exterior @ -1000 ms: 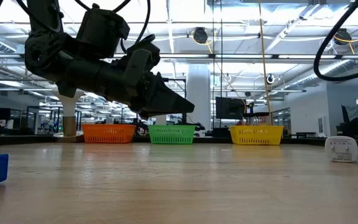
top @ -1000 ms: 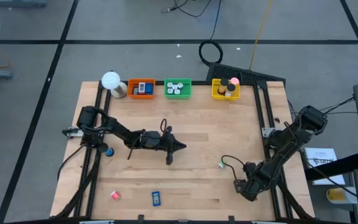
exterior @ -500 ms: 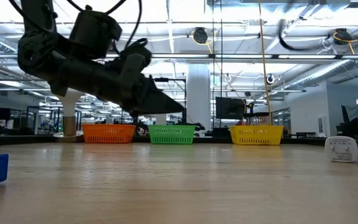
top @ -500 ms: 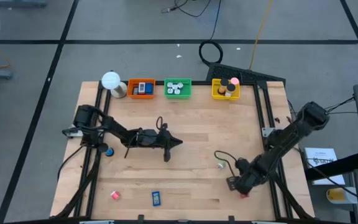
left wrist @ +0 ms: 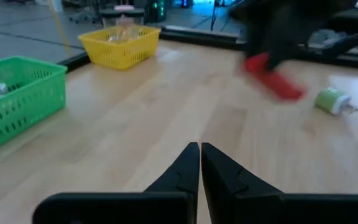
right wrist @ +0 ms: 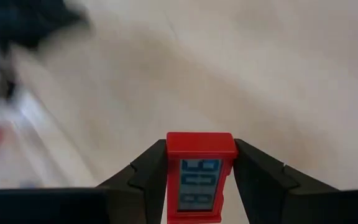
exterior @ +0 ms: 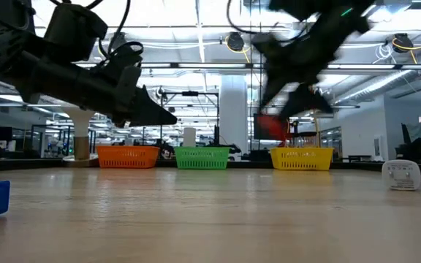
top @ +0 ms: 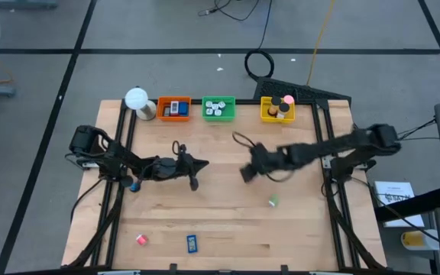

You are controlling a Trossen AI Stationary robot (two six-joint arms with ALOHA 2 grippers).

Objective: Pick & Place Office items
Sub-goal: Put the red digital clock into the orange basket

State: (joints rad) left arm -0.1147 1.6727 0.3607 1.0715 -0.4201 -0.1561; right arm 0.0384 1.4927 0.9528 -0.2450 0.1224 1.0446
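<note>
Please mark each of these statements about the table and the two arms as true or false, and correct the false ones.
1. The right gripper holds a red flat piece. True.
2. The left gripper is wide open. False: its fingers are shut together, holding nothing.
3. A blue flat piece lies near the front edge of the table. True.
4. The green basket stands on the floor. False: it stands at the table's back edge, between the orange basket and the yellow basket.
5. The right gripper rests on the table. False: it is in the air.

high: overhead, whole table (top: pixel 228 214); low: table-level, facing trays; wrists: close, forward; shared: tabletop
</note>
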